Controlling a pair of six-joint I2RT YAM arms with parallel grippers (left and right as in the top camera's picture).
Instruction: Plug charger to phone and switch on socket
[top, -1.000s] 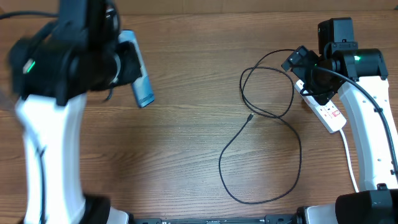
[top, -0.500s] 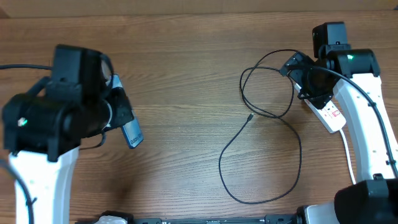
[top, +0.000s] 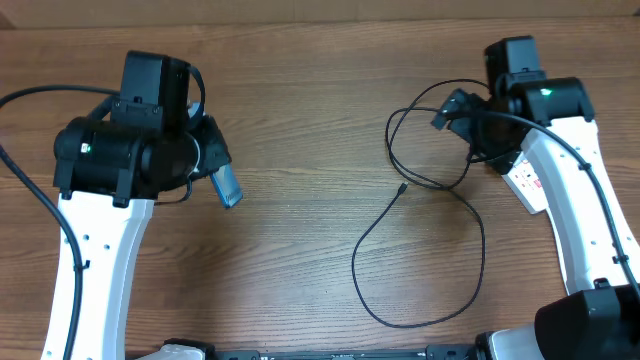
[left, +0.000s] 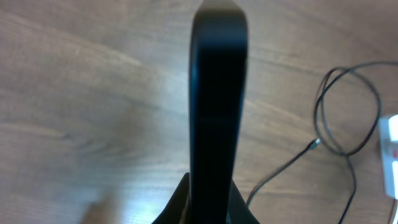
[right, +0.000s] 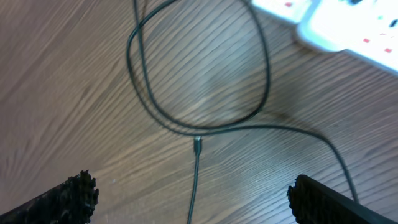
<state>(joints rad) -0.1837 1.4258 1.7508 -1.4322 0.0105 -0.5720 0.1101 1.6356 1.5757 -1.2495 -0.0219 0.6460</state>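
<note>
Nearest you, the charger (top: 483, 240) sweeps a wide, slack loop across the table (top: 300, 250). If either arm drags through it, the whole cable will shift and take the plug end with it. That connector (right: 198, 144) lies loose on the wood mid-table, well apart from the phone (top: 228, 187), so you have a long gap to close.

Your left gripper (left: 208, 208) is clamped tight on one end of the phone, holding it edge-on above the wood. Pushing a plug into the free end could lever it round or slip it out of the fingers.

Further back, your right gripper (right: 196, 199) hangs wide open and empty, looking down on the connector. The plug is tiny and lies flat on the table, so if you come down off-centre you will likely flick it away or pinch it crooked.

Beyond that, the cable coils over itself just beside the socket (top: 527, 180), which is partly hidden under the right arm. Lifting the plug could tighten that coil.
</note>
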